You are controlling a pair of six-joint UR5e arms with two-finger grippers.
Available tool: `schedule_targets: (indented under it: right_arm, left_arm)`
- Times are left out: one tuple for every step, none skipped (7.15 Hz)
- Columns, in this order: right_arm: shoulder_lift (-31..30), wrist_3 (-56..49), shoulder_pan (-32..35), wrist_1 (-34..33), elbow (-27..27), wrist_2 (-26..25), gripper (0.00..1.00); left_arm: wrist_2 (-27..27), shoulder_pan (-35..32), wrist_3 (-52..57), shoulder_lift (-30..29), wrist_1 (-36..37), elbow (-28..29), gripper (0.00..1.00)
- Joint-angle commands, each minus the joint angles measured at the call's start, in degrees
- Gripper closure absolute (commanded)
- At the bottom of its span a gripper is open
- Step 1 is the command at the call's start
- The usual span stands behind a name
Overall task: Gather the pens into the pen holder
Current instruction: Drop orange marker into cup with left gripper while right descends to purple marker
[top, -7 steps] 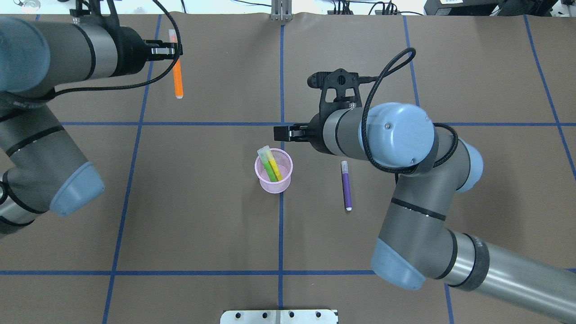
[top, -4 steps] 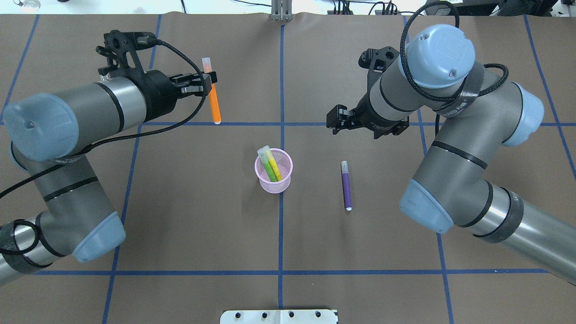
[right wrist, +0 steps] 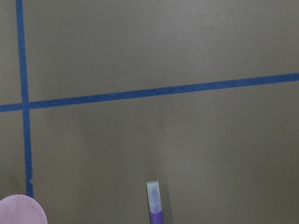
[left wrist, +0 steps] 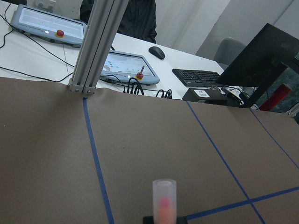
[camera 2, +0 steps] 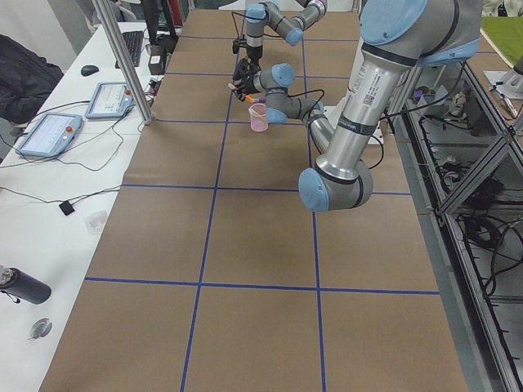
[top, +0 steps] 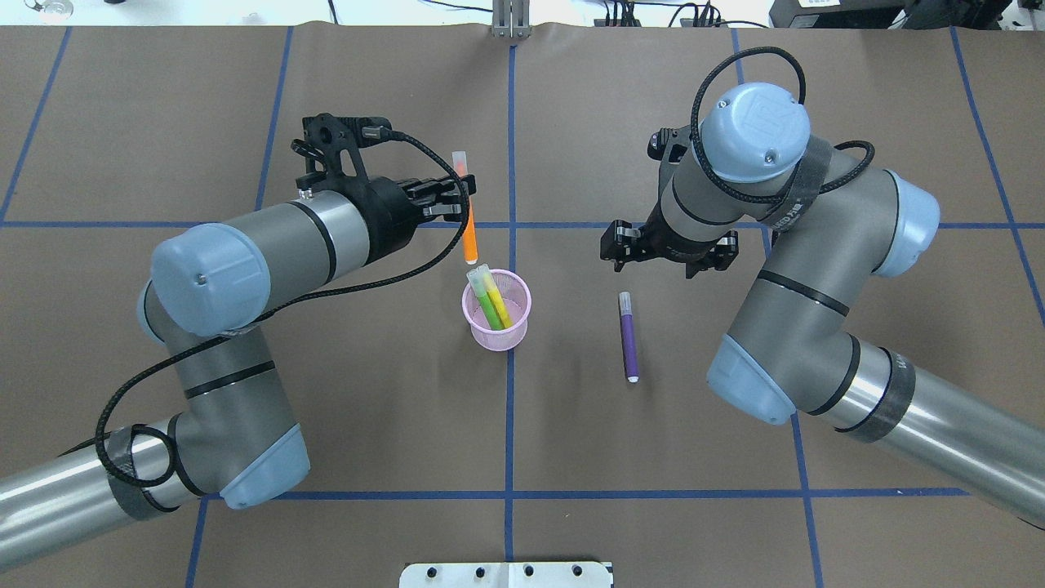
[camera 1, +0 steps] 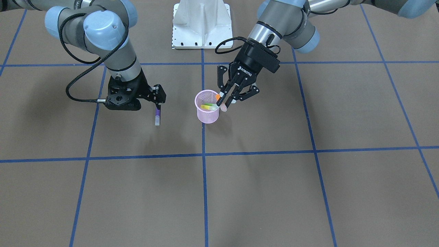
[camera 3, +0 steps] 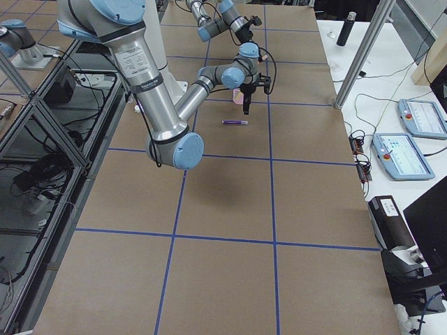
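Observation:
The pink mesh pen holder (top: 496,333) (camera 1: 208,116) stands upright near the table's middle, with a green pen (top: 487,305) and a yellow pen (top: 500,307) leaning inside. My left gripper (top: 462,201) (camera 1: 227,98) is shut on the orange pen (top: 469,234) (left wrist: 164,204), which hangs tilted with its lower end right at the holder's far rim. The purple pen (top: 629,339) (right wrist: 154,201) lies flat on the table, to the holder's right in the overhead view. My right gripper (camera 1: 158,100) hovers open over that pen's whitish cap end, pointing down and holding nothing.
Blue tape lines (top: 510,425) grid the brown table. A white bracket (camera 1: 201,24) sits at the near edge. Beyond the far edge are a metal post (camera 2: 122,57), teach pendants (camera 2: 49,135), cables and a black bottle (camera 2: 20,284).
My left arm carried the orange pen from the far left corner toward the holder. My right arm pulled away from the holder and came over the purple pen.

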Motion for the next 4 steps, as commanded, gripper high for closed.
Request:
schedule_targets:
  right_arm:
    - [0.1, -0.2, -0.5, -0.1, -0.7, 0.0, 0.01]
    - [0.1, -0.2, -0.5, 0.1, -1.0, 0.0, 0.01]
    - [0.1, -0.2, -0.5, 1.1, -1.3, 0.0, 0.01]
    - [0.1, 0.1, -0.5, 1.9, -1.4, 0.0, 0.01]
  left_arm:
    - [3.9, 3.2, 0.0, -3.4, -0.3, 4.8, 1.0]
    - [5.2, 4.6, 0.0, -3.9, -0.5, 6.4, 1.0]
    - [5.2, 5.0, 0.2, -3.7, -0.5, 6.5, 1.0]
    - [5.2, 6.0, 0.2, -3.2, -0.6, 6.9, 1.0]
